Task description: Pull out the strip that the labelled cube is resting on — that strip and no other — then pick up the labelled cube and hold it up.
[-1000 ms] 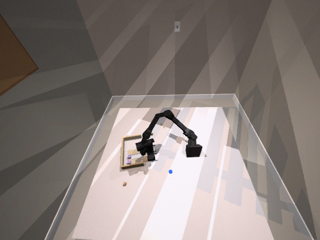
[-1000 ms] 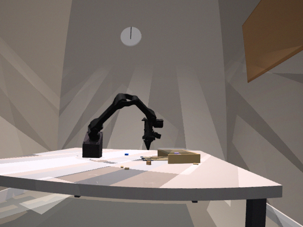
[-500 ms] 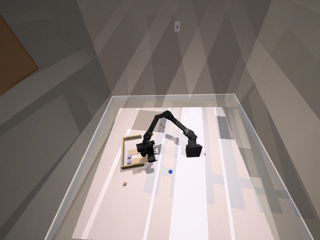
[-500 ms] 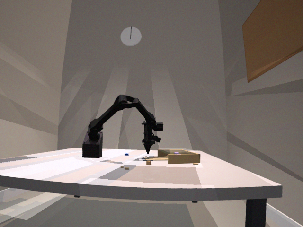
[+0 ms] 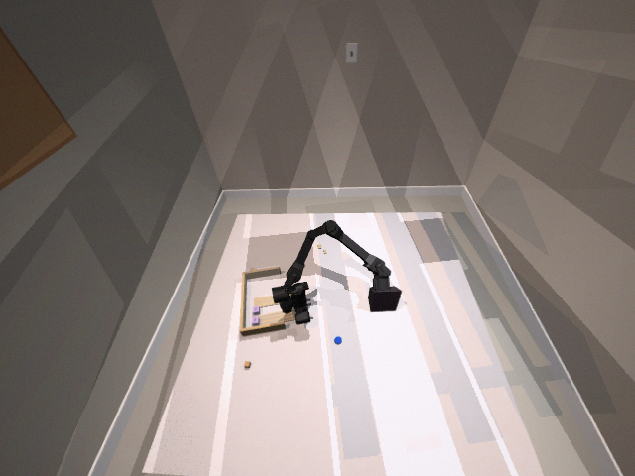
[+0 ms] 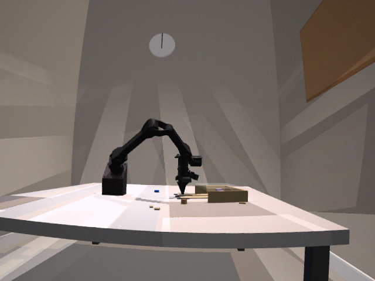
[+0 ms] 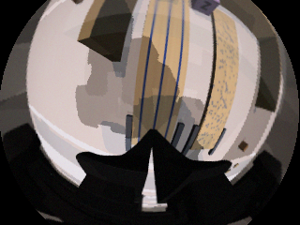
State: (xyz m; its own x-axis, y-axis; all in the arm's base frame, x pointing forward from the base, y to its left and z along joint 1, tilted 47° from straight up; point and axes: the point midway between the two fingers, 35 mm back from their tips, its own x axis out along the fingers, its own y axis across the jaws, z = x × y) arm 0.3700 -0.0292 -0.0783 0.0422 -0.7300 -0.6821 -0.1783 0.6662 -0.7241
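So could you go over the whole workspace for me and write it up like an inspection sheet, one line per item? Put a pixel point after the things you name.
Surface: pale table top (image 5: 277, 410) (image 6: 242, 223), crossed by bands of light and shadow.
Job's things: striped strip (image 7: 161, 61) and speckled strip (image 7: 226, 70) reach out of a three-sided wooden frame (image 5: 243, 301) (image 6: 227, 196); two purple cubes sit inside it.
Clutter: a blue piece (image 5: 337, 340) (image 6: 156, 191), small brown and yellowish bits, all outside the frame.
Gripper (image 6: 182, 193) (image 7: 153, 131): shut, nothing held, pointing down, tips low by the strips' outer ends.
Cables: nothing seen.
Surroundings: plain walls, a round clock (image 6: 162, 45), an orange-brown panel (image 5: 25, 117) (image 6: 338, 54), a small wall plate (image 5: 351, 53).
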